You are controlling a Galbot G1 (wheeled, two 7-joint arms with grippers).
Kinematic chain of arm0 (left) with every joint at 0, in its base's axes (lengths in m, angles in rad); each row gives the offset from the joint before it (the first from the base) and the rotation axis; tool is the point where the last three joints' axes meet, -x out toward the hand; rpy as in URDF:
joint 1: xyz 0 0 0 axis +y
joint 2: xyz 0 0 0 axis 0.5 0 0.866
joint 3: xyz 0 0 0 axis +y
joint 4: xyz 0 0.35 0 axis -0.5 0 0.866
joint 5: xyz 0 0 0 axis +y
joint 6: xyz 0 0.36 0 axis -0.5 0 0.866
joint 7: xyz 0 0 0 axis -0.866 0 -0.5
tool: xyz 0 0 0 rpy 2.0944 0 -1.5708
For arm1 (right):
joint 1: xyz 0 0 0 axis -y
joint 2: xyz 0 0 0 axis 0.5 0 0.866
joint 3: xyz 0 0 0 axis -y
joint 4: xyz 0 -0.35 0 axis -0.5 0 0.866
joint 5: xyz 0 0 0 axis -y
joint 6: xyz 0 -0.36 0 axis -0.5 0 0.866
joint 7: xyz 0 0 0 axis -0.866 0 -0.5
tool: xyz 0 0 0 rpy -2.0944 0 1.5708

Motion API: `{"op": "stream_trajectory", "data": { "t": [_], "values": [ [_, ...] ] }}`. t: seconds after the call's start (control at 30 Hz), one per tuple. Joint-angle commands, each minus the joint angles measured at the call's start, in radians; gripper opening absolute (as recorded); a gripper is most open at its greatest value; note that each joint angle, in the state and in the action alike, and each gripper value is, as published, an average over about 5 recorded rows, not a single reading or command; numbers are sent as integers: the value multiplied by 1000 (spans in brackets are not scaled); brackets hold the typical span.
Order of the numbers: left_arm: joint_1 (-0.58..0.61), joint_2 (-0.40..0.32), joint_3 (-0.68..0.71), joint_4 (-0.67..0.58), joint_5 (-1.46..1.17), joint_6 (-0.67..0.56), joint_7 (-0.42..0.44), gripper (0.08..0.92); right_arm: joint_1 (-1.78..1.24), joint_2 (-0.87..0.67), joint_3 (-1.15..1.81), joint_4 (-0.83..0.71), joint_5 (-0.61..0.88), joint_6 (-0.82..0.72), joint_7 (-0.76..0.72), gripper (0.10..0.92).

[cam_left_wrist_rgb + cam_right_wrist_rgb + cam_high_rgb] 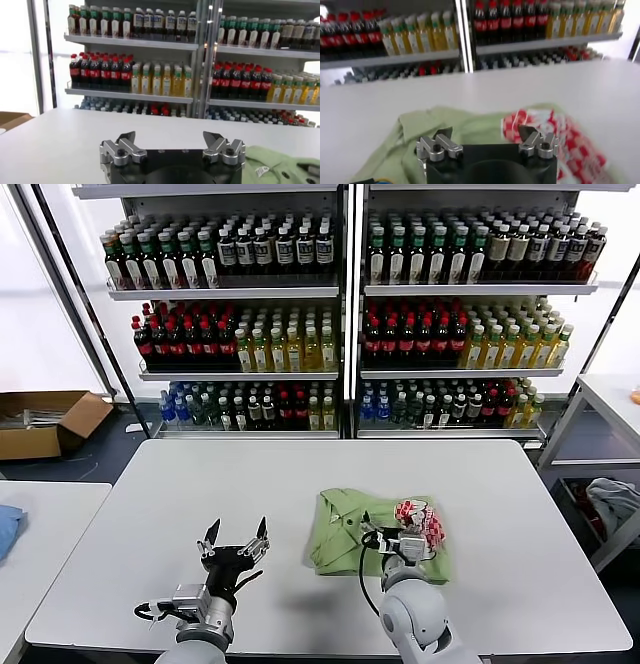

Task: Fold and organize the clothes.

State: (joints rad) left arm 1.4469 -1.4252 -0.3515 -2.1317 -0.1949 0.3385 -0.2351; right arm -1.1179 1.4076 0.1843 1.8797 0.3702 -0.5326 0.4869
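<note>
A light green polo shirt (352,529) lies folded in a rough bundle on the white table (200,484), right of centre, with a red-and-white printed patch (420,522) on top. My right gripper (398,536) is open just above the shirt's near side; in the right wrist view the shirt (455,127) and patch (550,130) lie right beyond the gripper (486,135). My left gripper (236,540) is open and empty over bare table, left of the shirt. In the left wrist view the gripper (170,140) faces the shelves, with the shirt's edge (280,165) at the side.
Shelves of bottled drinks (340,314) stand behind the table. A cardboard box (45,422) sits on the floor at back left. A second table (40,534) with a blue cloth (6,529) stands at left. A side rack with cloth (612,502) is at right.
</note>
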Motion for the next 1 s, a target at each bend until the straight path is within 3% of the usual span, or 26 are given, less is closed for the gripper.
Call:
{"op": "stream_trajectory", "data": {
  "t": [0.03,0.5,0.83,1.0],
  "values": [
    [0,-6,6,0,10,-3,-1,823,-29,-70,47,128,-54,18,-11,823],
    [8,-4,11,13,28,-3,3,823,12,-1,123,-82,187,25,74,823],
    [6,-8,16,23,32,-3,3,823,3,7,131,-84,240,26,74,823],
    [10,-8,12,22,35,-6,2,823,-13,-4,140,-3,240,35,49,823]
  ]
}}
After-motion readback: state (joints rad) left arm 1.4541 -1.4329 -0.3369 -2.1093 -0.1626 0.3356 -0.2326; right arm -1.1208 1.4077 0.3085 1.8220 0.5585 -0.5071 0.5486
